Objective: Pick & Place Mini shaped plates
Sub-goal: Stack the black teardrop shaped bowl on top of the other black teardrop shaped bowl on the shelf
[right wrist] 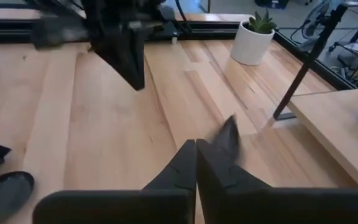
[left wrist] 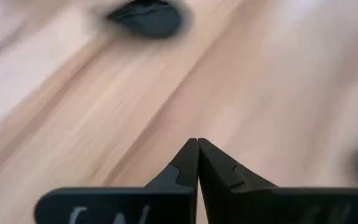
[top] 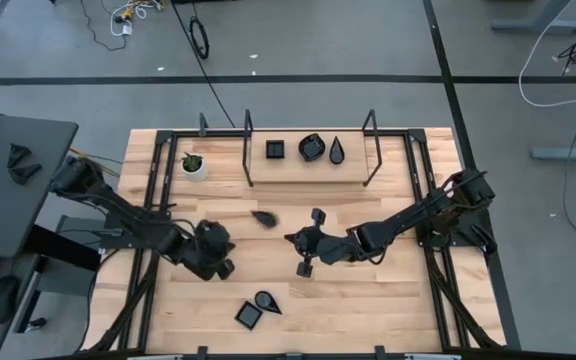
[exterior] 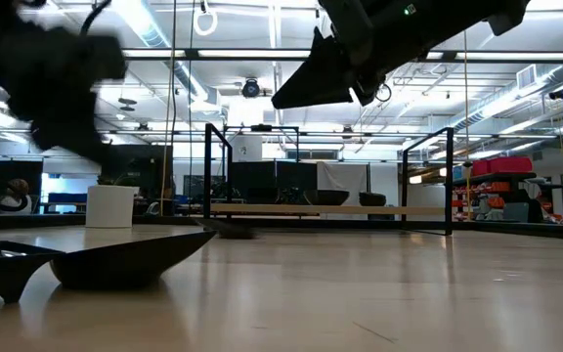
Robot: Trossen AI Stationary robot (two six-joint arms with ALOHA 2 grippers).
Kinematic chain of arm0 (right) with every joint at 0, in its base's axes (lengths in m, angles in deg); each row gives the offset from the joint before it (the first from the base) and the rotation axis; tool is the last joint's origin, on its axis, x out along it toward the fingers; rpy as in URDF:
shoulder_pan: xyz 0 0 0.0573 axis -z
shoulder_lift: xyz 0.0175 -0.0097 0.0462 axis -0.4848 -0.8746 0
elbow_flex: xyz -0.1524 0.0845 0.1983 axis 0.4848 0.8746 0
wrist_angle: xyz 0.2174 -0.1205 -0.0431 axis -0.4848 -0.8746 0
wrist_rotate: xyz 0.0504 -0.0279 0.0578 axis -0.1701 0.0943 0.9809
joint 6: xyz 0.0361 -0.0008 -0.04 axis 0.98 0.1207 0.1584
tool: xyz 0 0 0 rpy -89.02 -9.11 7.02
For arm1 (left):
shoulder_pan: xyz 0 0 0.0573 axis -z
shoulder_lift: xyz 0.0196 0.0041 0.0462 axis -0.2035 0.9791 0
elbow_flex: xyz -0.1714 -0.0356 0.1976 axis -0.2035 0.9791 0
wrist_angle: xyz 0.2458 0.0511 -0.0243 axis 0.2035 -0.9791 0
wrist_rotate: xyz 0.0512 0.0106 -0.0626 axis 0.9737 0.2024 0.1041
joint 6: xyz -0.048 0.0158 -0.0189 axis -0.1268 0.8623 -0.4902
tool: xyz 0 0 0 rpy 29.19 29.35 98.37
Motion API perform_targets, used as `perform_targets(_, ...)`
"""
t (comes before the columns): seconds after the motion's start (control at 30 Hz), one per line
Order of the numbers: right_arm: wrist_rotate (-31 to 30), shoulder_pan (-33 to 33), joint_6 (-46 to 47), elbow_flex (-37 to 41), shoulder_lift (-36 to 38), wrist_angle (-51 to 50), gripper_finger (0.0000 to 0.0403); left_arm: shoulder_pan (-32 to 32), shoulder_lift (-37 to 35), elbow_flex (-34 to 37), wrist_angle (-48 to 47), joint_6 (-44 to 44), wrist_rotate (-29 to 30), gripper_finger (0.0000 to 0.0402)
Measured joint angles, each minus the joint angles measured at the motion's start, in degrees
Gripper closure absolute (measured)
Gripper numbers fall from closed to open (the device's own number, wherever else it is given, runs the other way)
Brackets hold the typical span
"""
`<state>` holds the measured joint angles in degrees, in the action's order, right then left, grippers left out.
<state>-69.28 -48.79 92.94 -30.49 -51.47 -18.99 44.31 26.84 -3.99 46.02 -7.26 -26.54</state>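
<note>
High view: a pale wooden table (top: 388,300) with visible plank seams, framed by black metal rails. At twelve o'clock a raised wooden shelf (top: 308,165) carries three glossy black mini shaped plates: a square plate (top: 275,150), a rounded plate (top: 312,147) and a teardrop plate (top: 337,150). A small white pot (top: 195,166) with a green plant stands at about ten o'clock. Near the table's centre a dark leaf-shaped plate (top: 264,217) lies blurred on the bare wood. At six o'clock a second square plate (top: 249,315) and a second teardrop plate (top: 266,299) lie just beside each other. The left gripper (top: 218,245) hangs at about eight o'clock of the leaf-shaped plate; the right gripper (top: 293,240) lies at about four o'clock of it, apart from it. Low view: the two nearest plates appear as shallow black bowls with upturned rims, and the shelf plates show as low dark mounds beyond. Left wrist view: the left arm's tapered matte-black fingers (left wrist: 180,168) meet tip to tip, holding nothing, with the leaf-shaped plate blurred beyond them. Right wrist view: the right arm's fingers (right wrist: 182,163) are likewise pressed together and empty, the leaf-shaped plate just ahead of the tips, apparently tilted on the wood.
</note>
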Motion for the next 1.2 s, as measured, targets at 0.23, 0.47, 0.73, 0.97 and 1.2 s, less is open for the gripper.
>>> perform_targets(0.23,0.23,0.34,4.07,0.02,0.04,-2.07,0.0394,-2.37,0.11,-1.61,0.19,3.64,-0.59,0.0393)
perform_targets(0.47,2.13,6.21,22.05,0.02,0.04,-14.0,0.0384,-3.27,0.08,-1.45,-0.05,3.49,1.85,0.0382)
perform_targets(0.73,7.05,13.22,31.31,0.0,-4.05,-15.78,0.0284,-3.23,0.08,-1.33,0.69,3.47,3.9,0.0385)
perform_targets(0.97,7.81,16.42,38.72,0.02,-10.7,-12.59,0.0224,-3.23,0.08,-1.3,1.21,3.41,4.62,0.0385)
perform_targets(1.2,7.24,16.77,37.47,0.0,-13.88,-5.2,0.0252,-3.23,0.08,-1.29,1.27,3.84,5.87,0.0385)
